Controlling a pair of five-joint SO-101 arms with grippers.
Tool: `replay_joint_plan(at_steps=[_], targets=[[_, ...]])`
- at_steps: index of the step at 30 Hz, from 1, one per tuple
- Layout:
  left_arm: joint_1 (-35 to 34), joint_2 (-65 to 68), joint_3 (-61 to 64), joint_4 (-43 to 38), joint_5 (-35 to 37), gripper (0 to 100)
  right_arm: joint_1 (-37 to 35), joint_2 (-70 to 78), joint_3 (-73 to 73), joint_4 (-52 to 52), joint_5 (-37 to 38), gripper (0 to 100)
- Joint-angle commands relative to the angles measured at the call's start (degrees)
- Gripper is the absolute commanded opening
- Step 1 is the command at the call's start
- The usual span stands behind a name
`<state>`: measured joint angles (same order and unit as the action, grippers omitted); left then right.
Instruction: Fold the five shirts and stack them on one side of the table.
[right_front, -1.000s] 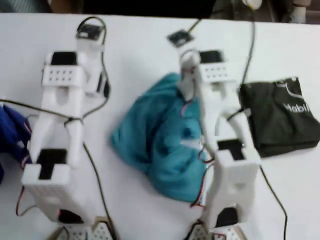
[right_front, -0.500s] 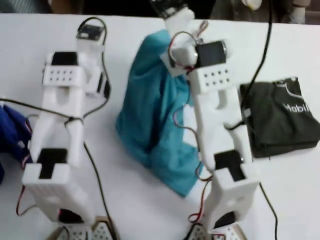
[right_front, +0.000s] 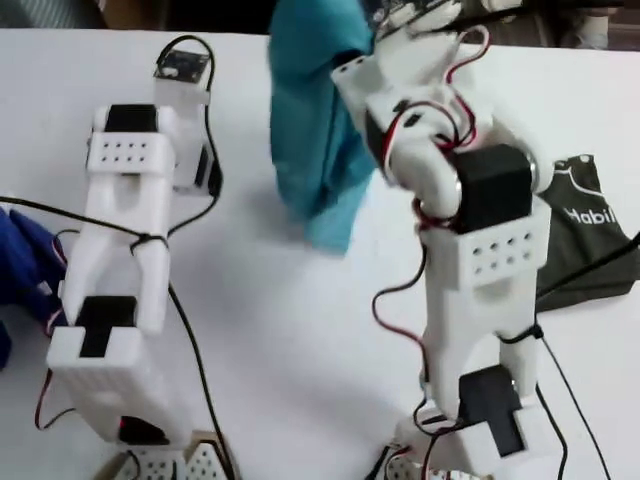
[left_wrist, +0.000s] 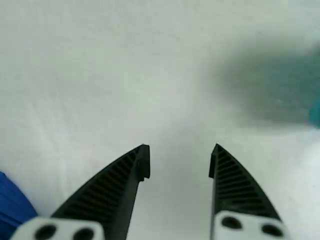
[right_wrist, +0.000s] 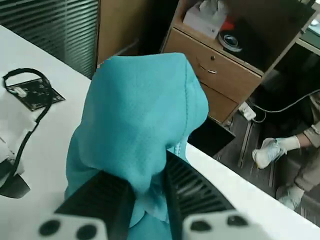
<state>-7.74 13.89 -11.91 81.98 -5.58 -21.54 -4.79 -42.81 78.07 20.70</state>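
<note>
A teal shirt (right_front: 312, 120) hangs bunched from my right gripper (right_front: 350, 40) near the table's far edge, its lower end just above or touching the white table (right_front: 300, 330). In the right wrist view the black fingers (right_wrist: 187, 187) pinch the teal shirt (right_wrist: 142, 115). A folded black shirt (right_front: 585, 235) lies at the right, partly behind the right arm. A blue shirt (right_front: 25, 265) lies crumpled at the left edge. My left gripper (left_wrist: 178, 162) stands open over bare table, a blue shirt corner (left_wrist: 12, 207) beside it.
Cables (right_front: 190, 330) run along the table beside the left arm, and red wires (right_front: 420, 120) loop on the right arm. Beyond the far table edge stand a wooden drawer cabinet (right_wrist: 225, 75) and a floor area.
My right gripper has lifted the teal shirt off the table and carried it up toward the far edge; the shirt went from a heap to a hanging bundle. The left arm has not moved.
</note>
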Motion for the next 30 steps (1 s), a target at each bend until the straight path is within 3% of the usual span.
replay_joint_plan(at_steps=[1, 8, 18, 20, 26, 30], targets=[[-0.2, -0.4, -0.4, -0.8, 0.5, 22, 0.2, -0.8, 0.4, -1.4, 0.8, 2.1], [-0.2, -0.4, -0.3, -0.7, 0.5, 22, 0.7, 11.6, 8.2, -6.6, 0.9, 2.1], [-2.2, -2.3, -0.7, -0.4, 0.5, 22, -5.4, 20.4, 9.7, -6.7, 1.2, 2.8], [-2.2, -3.7, -0.7, -0.3, 0.5, 22, -6.3, 22.1, 9.6, -6.3, 1.2, 9.3], [-2.2, -6.9, -0.3, 0.6, 0.5, 22, -6.7, 21.9, 9.1, -3.0, 1.2, 42.3], [-1.8, -6.7, -0.1, 0.8, 0.5, 22, -2.0, 18.7, 9.2, -2.2, 0.7, 47.1]])
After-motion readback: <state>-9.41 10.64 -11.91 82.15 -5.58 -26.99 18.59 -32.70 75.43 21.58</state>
